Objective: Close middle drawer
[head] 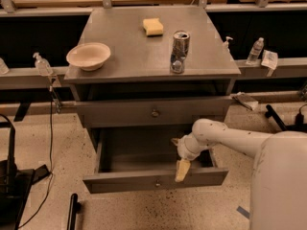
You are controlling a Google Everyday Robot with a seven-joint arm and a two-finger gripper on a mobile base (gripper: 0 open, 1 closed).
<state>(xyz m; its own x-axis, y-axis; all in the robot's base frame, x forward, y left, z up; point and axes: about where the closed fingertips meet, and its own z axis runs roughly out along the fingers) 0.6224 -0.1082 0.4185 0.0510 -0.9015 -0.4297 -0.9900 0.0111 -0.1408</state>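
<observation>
A single camera looks down from above and in front of the grey cabinet (153,111), facing its drawer fronts, near enough that cabinet top and floor both fit in view. The robot's own arm enters from the lower right, so the view sits on the robot's side. The gripper (182,169) hangs at the pulled-out middle drawer (154,178), low in frame.

- The grey metal cabinet (144,51) carries a shallow cream bowl (88,55) at left, a yellow sponge (153,27) at the back, and a silver can (180,51) right of centre.
- The long shallow grey middle drawer (154,180) juts out below the taller-fronted top drawer (154,112).
- The cream two-finger gripper (182,169) hangs at the middle drawer's front panel, right of its knob.
</observation>
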